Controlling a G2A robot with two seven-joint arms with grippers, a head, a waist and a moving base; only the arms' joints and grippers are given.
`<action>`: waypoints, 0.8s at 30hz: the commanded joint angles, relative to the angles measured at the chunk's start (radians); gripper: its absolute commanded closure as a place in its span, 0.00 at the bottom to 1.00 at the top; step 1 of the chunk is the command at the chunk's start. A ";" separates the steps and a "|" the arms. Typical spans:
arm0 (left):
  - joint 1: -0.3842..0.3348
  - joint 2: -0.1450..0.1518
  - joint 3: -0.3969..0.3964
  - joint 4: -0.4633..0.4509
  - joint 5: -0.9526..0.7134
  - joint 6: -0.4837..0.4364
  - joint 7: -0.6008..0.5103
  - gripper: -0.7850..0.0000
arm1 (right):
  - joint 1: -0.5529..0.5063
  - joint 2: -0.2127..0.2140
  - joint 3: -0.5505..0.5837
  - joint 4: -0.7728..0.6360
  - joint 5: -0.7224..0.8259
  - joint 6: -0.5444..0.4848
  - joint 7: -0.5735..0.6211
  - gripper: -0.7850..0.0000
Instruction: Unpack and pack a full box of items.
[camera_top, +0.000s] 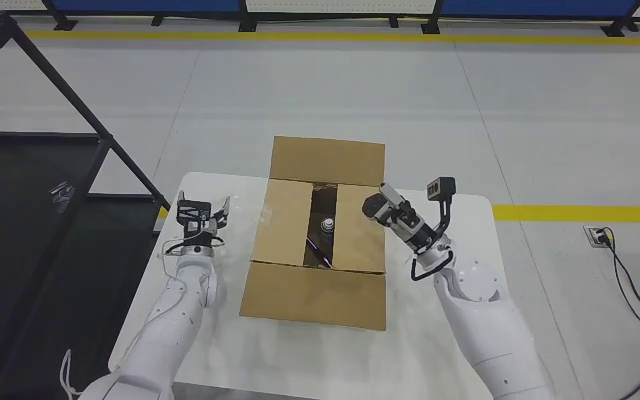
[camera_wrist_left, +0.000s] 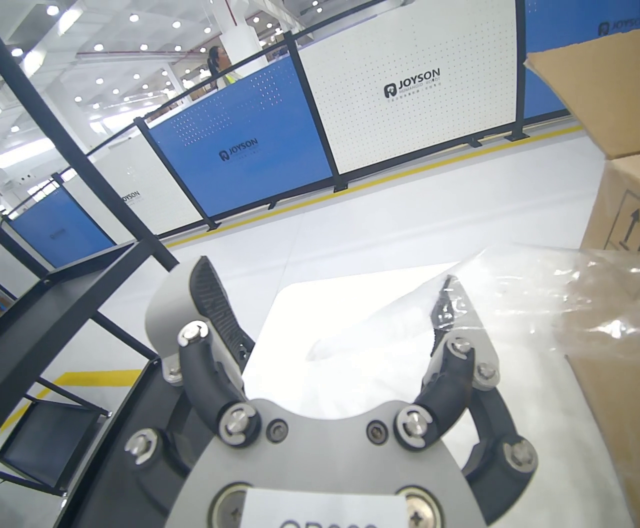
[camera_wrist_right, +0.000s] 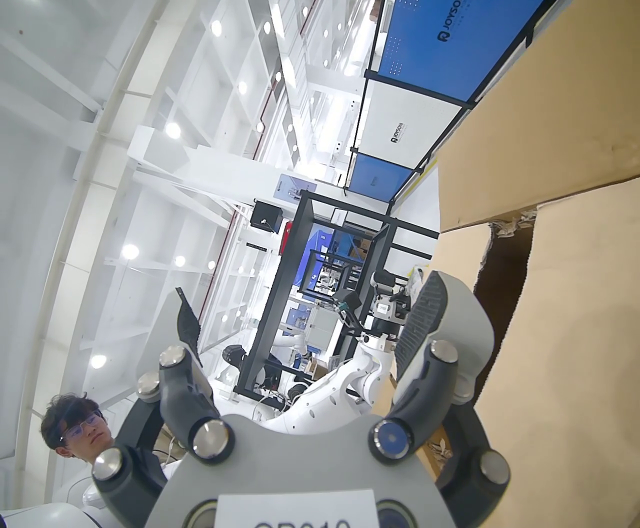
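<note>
Our left gripper (camera_wrist_left: 325, 280) hangs open over the table (camera_top: 245, 190), beside the cardboard box (camera_top: 300, 290). Our right gripper (camera_wrist_right: 307, 292), fingers also apart, sits at its right-hand flap (camera_top: 360, 245).

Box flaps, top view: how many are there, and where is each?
4. The far flap and the near flap are spread outward; the left flap and the right flap lie over the opening, with a dark gap between them. None seems hidden.

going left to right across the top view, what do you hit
black metal rack → left gripper, open → brown cardboard box with flaps spread → right gripper, open, at the box's right flap → yellow floor stripe
</note>
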 joint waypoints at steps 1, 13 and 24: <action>0.012 0.004 -0.004 -0.002 0.002 0.014 0.003 0.00 | 0.007 -0.001 -0.004 0.007 0.001 0.000 0.002 0.00; 0.079 0.029 -0.033 -0.049 -0.001 0.072 0.003 0.00 | 0.073 -0.012 -0.046 0.089 0.030 -0.013 0.030 0.00; 0.121 0.039 -0.043 -0.099 0.016 0.066 -0.036 0.00 | 0.124 -0.024 -0.077 0.154 0.046 -0.027 0.043 0.00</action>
